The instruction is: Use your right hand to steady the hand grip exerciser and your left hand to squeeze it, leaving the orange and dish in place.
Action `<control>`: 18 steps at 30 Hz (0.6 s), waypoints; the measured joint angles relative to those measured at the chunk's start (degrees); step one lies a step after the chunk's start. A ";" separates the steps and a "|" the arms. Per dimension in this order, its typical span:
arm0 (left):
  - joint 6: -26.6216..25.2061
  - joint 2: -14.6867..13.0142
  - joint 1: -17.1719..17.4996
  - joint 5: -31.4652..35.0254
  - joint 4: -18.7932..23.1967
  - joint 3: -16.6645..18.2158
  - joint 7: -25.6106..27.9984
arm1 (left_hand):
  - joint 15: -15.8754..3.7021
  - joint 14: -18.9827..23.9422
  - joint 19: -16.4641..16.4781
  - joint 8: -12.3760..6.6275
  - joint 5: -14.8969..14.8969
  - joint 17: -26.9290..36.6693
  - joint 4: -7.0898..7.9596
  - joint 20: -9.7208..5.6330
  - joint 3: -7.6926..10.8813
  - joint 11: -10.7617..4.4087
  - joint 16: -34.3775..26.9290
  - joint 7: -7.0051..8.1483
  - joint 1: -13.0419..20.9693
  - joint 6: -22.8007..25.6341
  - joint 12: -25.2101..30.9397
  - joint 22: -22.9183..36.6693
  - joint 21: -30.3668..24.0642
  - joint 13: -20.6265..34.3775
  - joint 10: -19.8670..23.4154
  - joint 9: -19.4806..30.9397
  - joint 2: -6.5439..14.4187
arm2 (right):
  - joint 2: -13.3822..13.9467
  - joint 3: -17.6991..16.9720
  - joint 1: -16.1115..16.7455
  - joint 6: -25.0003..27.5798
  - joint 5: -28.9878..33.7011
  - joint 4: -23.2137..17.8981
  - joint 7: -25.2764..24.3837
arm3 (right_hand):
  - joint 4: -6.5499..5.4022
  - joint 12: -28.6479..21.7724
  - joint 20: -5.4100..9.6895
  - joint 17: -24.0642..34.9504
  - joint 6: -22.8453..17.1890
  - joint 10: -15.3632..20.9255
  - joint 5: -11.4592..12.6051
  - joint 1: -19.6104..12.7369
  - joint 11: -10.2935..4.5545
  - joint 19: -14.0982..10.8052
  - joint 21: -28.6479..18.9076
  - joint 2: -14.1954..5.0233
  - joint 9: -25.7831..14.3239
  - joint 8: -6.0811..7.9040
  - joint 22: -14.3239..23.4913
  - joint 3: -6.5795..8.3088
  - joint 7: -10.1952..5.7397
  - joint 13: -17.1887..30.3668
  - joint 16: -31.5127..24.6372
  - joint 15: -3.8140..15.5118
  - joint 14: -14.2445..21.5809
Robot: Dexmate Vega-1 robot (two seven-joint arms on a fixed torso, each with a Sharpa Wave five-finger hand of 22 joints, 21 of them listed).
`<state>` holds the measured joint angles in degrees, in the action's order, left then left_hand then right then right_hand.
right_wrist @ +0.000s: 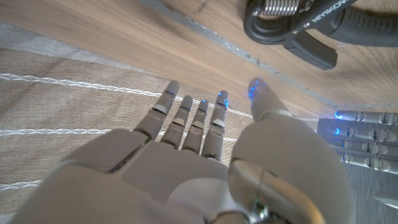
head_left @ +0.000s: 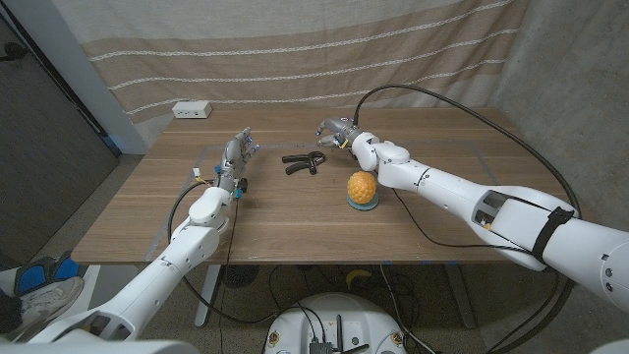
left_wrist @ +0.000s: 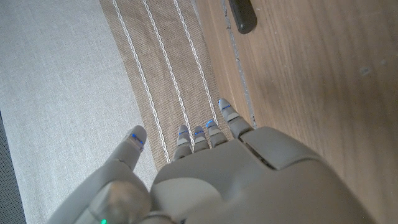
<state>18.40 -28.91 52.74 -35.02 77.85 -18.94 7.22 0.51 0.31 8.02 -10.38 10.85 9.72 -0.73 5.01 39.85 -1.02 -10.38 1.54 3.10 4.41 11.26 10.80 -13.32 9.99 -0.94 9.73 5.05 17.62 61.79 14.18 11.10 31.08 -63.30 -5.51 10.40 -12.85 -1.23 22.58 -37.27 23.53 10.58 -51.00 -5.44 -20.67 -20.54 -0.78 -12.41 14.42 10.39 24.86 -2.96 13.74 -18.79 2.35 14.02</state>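
- Over on the left, the robot's left hand (head_left: 236,157) stands raised above the wooden tabletop (head_left: 128,221), fingers spread and holding nothing, just left of the exerciser and not touching it.
- Its wrist view looks along those extended fingers (left_wrist: 205,134) to the striped beige curtain (left_wrist: 155,68), with one black handle tip of the exerciser (left_wrist: 242,17) at the frame's edge.
- Centre stage: the black hand grip exerciser with its steel coil spring (head_left: 305,162) lies flat on the tabletop between the two hands, untouched by either.
- Just right of it and nearer the robot, the bumpy orange (head_left: 362,186) sits on the small blue dish (head_left: 362,205), well placed to be left alone.
- On the right, the right hand (head_left: 336,133) hovers beyond and right of the exerciser, fingers loosely apart, released, gripping nothing; in its wrist view the spring end (right_wrist: 292,12) lies just ahead of the fingertips (right_wrist: 199,118).
- The call: this looks like the approach stage, steadying not yet begun. Next the right hand needs to come down and pin the spring end, then the left can wrap both handles and squeeze, staying off the orange.
- Surroundings: curtain behind the tabletop, a white power strip (head_left: 192,110) at the far left edge, a black cable (head_left: 462,108) arching over the right side.
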 measured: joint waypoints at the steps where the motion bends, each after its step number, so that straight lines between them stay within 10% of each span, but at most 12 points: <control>1: 0.00 -0.02 0.00 -0.03 0.01 0.02 -0.01 | 0.00 0.00 0.00 0.00 0.00 0.00 0.00 0.00 0.00 0.00 0.00 0.00 0.00 0.00 0.00 0.00 0.00 0.00 0.00 0.00 0.00 | -0.15 0.18 -0.09 0.01 0.01 0.28 -0.01 | -0.05 0.00 0.00 0.00 0.00 0.00 -0.19 -0.37 0.00 0.00 0.00 -0.37 -0.17 0.21 0.00 -0.05 -0.01 0.00 0.00 -0.01 -0.01; 18: 0.00 -0.23 0.08 -0.38 0.12 0.26 -0.30 | 0.00 0.00 0.00 0.00 0.00 0.00 0.00 0.00 0.00 0.00 0.00 0.00 -0.38 0.00 0.00 -0.01 0.00 0.00 0.00 0.00 -0.07 | -2.07 2.13 -1.39 0.17 -0.07 3.78 0.95 | -0.76 0.00 0.00 0.01 0.15 -0.74 -0.42 -0.52 0.11 0.00 0.22 -0.51 -1.24 0.65 0.16 -0.98 0.52 0.53 0.00 -0.23 -0.85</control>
<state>18.41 -29.14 52.82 -35.40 77.97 -18.68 6.92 0.51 0.31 8.01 -10.38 10.85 9.72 -0.73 5.01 39.85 -1.02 -10.39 1.53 2.72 4.41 11.26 10.79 -13.32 9.99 -0.94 9.73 4.98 15.55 63.92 12.79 11.27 31.01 -59.52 -4.57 9.63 -12.85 -1.23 22.59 -37.12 22.79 10.16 -51.52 -5.33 -20.66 -20.31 -1.29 -13.65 15.07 10.55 23.88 -2.44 14.27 -18.79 2.13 13.16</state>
